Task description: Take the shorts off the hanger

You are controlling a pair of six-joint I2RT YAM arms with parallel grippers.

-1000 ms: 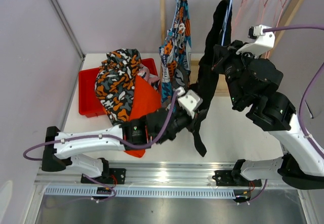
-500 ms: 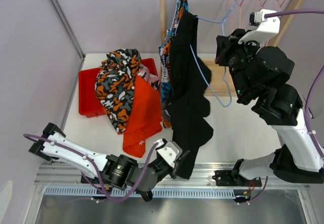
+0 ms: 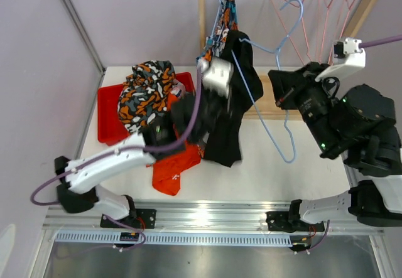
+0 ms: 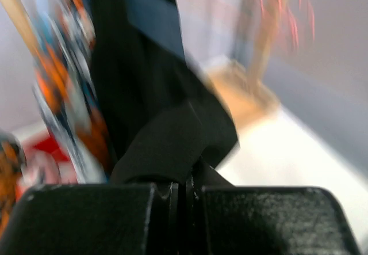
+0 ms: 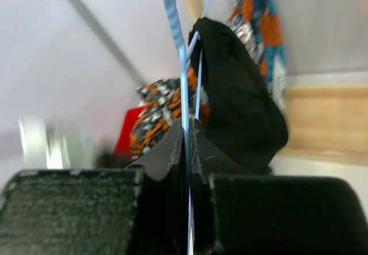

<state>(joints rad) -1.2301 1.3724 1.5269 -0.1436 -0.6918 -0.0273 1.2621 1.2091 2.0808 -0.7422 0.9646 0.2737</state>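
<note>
The plain black shorts (image 3: 229,124) hang over one end of a light-blue wire hanger (image 3: 262,110). My left gripper (image 3: 223,105) is raised in front of the rack and shut on a fold of the black shorts (image 4: 155,99). My right gripper (image 3: 279,96) is shut on the hanger's wire (image 5: 184,94), with the black shorts (image 5: 241,94) draped just beyond its fingertips. The blue shorts with orange-white print (image 3: 223,21) hang on the rack behind. The blotched shorts (image 3: 144,96) and the orange shorts (image 3: 176,165) lie piled on a red bin (image 3: 108,124). The pink pair is hidden.
A wooden rack (image 3: 201,14) stands at the back, its base (image 3: 270,105) on the table. Red wire hangers (image 3: 314,5) hang empty on its rail. A grey wall post (image 3: 78,21) runs along the left.
My left arm swung up from the table's front edge to the rack, lifting the black shorts. My right gripper stayed about where it was, still holding the hanger.
</note>
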